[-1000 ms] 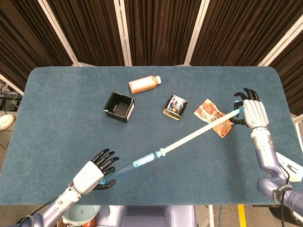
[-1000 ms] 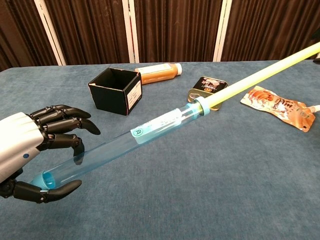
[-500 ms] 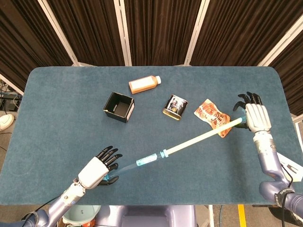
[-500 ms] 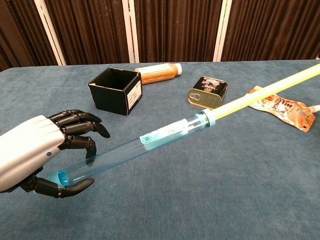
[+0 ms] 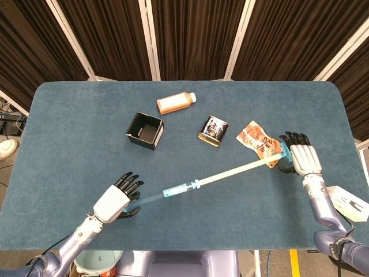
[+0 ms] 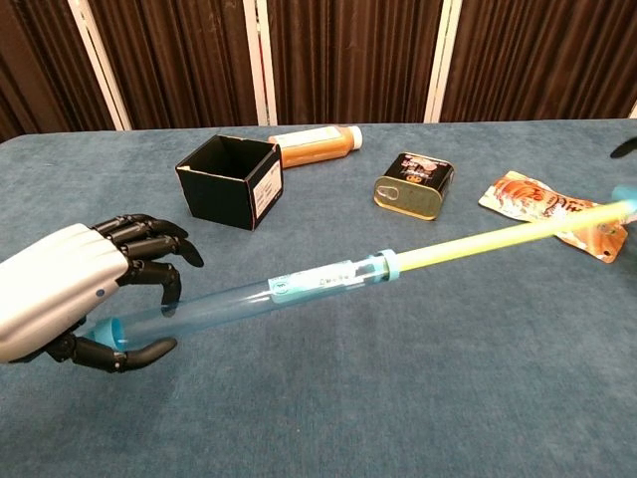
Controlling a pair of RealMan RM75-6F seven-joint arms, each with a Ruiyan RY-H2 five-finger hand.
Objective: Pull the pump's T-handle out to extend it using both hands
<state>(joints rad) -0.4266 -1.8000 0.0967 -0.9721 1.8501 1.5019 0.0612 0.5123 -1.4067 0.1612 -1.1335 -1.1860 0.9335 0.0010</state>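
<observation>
The pump lies stretched out low over the blue table. Its clear blue barrel [image 5: 167, 192] [image 6: 259, 294] points to the front left. Its yellow rod [image 5: 236, 171] [image 6: 498, 239] runs far out to the right. My left hand [image 5: 118, 202] [image 6: 70, 299] holds the barrel's near end, with the thumb below and the fingers curled over it. My right hand [image 5: 300, 158] grips the blue T-handle [image 5: 282, 156] [image 6: 625, 194] at the rod's far end, beside the orange pouch. In the chest view only a dark fingertip of that hand shows at the right edge.
A black open box [image 5: 144, 130] [image 6: 229, 179], an orange bottle [image 5: 174, 103] [image 6: 314, 142] lying on its side and a tin can [image 5: 214, 131] [image 6: 414, 184] sit behind the pump. An orange pouch [image 5: 259, 142] [image 6: 552, 209] lies under the rod's right end. The table's right edge is close to my right hand.
Both hands have come down with the pump, the right one also toward me. The rod's right end has dropped from high up to just above the pouch. The rod stays pulled out.
</observation>
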